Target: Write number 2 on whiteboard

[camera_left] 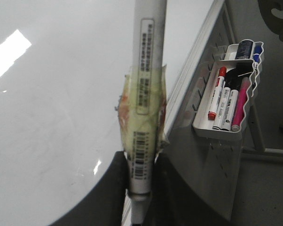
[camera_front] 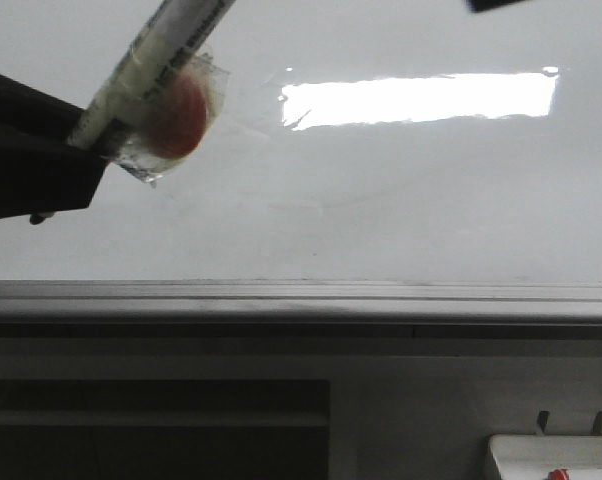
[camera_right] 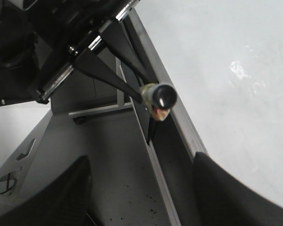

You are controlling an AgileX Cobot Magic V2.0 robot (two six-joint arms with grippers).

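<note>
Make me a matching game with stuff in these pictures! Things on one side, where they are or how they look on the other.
Things:
1. marker
2. whiteboard
3. tray of markers
4. right gripper

Descriptions:
A. hangs on the grey panel beside the board
B. open, holding nothing
C. blank, with a bright light reflection
D. taped, clamped in the left gripper

Pairs: 1-D, 2-C, 3-A, 4-B

Glossy white whiteboard [camera_front: 381, 190] with grey ledge; white, barcoded marker [camera_left: 148, 94] wrapped in clear tape over a possibly orange-red patch.
</note>
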